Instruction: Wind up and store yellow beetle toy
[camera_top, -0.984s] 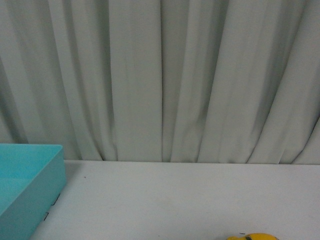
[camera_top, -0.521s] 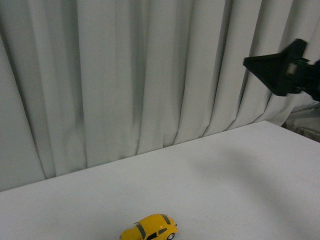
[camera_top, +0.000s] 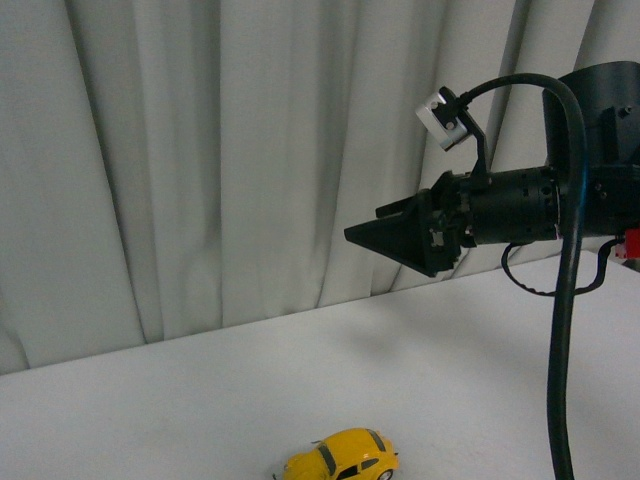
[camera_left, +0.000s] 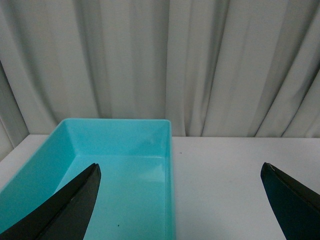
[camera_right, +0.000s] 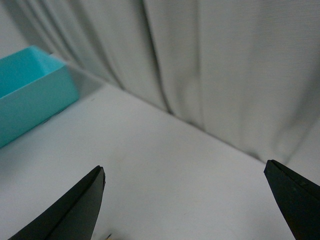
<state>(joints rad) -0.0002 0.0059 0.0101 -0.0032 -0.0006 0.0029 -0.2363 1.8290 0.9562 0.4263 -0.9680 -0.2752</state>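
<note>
White table (camera_top: 180, 400) against a grey curtain (camera_top: 200, 150): both our claws released, yellow beetle toy (camera_top: 342, 457) sitting free.
We see the toy at the bottom edge of the front view, just right of centre, on its wheels on the table, clear of the arm above it. Our right gripper (camera_top: 365, 236) hangs at centre right of that view, tip pointing left, well above the toy; its wrist view shows the jaws spread wide over tabletop. Our left gripper (camera_left: 180, 200) is spread wide too, gripping nothing, facing the open top of a teal bin (camera_left: 50, 165) that sits on the table close to the curtain.
</note>
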